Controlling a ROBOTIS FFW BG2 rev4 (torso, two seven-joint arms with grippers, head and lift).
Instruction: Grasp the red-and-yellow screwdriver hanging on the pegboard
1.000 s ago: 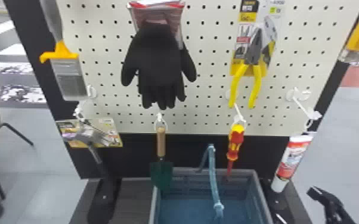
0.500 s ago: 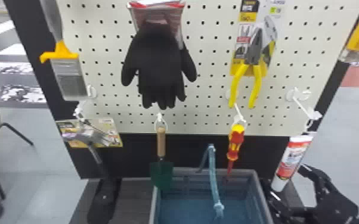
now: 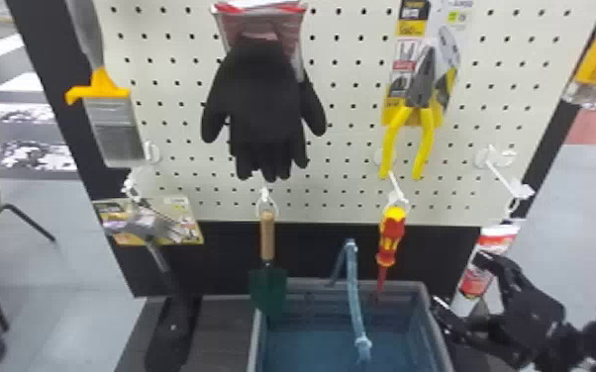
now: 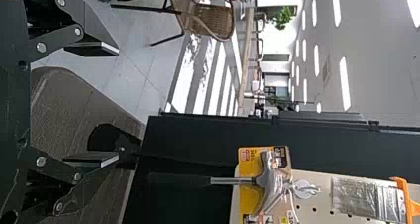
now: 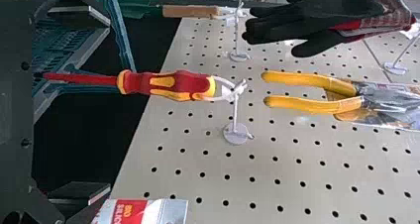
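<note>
Pegboard (image 3: pixel 359 74) holds the screwdriver (image 3: pixel 391 237), which the right gripper (image 3: pixel 458 278), wide open and empty, could bump by coming in crooked.

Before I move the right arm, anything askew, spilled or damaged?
Nothing stands out. The screwdriver hangs shaft-down from its hook, the trowel and gloves hang normally, and I see no spill or damage. The basket's blue handle stands up, which seems ordinary.
</note>
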